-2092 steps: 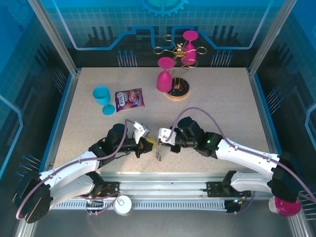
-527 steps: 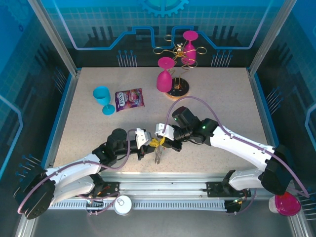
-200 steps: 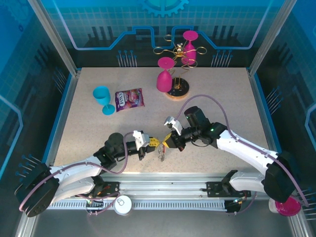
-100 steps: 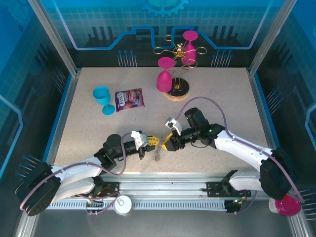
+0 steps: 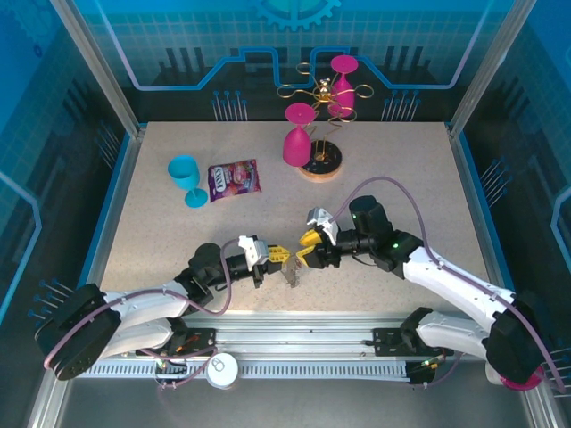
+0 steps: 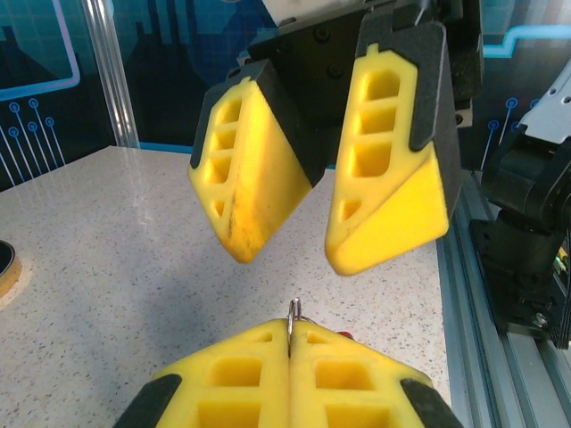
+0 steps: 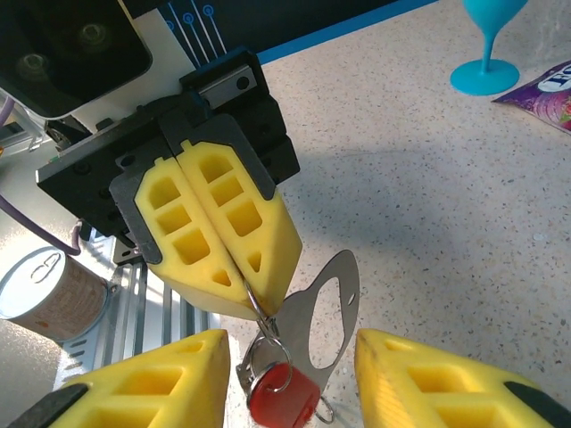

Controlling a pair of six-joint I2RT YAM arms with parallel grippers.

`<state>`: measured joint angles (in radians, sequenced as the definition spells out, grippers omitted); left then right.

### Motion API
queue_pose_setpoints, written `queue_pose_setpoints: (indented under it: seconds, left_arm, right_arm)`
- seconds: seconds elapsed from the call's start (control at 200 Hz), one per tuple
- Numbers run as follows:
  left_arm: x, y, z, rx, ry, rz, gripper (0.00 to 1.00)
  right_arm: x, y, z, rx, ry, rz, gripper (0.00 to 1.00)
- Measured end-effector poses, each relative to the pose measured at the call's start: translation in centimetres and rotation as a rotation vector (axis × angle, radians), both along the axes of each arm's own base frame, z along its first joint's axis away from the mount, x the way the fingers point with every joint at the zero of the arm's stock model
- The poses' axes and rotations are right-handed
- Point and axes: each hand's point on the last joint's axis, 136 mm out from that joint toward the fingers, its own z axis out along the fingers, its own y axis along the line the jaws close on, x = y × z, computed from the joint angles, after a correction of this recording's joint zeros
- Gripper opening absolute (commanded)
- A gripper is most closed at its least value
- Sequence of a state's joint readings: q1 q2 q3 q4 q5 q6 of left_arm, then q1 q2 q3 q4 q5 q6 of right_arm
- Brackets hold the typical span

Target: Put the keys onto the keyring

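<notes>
Right wrist view: the tiny key with a bright red plastic head (image 7: 284,397) hangs by a thin wire ring at the lower edge of the flat grey metal oval keyring (image 7: 326,308), both dangling above the speckled beige table (image 7: 428,205). The left end effector (image 7: 252,301) is clenched on a wire ring at the keyring's top. The right end effector (image 6: 299,254) faces it, yellow foam pads (image 6: 384,205) spread either side of the key, grasping nothing.
</notes>
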<state>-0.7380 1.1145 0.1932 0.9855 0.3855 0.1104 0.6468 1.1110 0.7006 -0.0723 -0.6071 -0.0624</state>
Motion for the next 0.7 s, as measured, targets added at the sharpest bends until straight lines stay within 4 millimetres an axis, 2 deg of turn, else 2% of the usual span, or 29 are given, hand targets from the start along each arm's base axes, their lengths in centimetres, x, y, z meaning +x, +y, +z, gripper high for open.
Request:
queue_pose_setpoints:
  seconds: [0.34, 0.43, 0.55, 0.7]
  left_arm:
    - [0.1, -0.1, 0.4, -0.018, -0.009, 0.000, 0.00]
    - [0.2, -0.1, 0.3, -0.019, -0.005, 0.004, 0.00]
    - [0.6, 0.0, 0.1, -0.017, 0.007, 0.025, 0.00]
    - [0.7, 0.1, 0.0, -0.018, 0.020, 0.034, 0.00]
  right_arm:
    - [0.2, 1.0, -1.7, -0.022, -0.002, 0.047, 0.31]
    - [0.0, 1.3, -1.9, -0.020, -0.002, 0.064, 0.24]
    - [-0.2, 1.6, -1.9, -0.012, -0.003, 0.081, 0.00]
    - [-0.1, 1.6, -2.0, -0.016, -0.023, 0.088, 0.00]
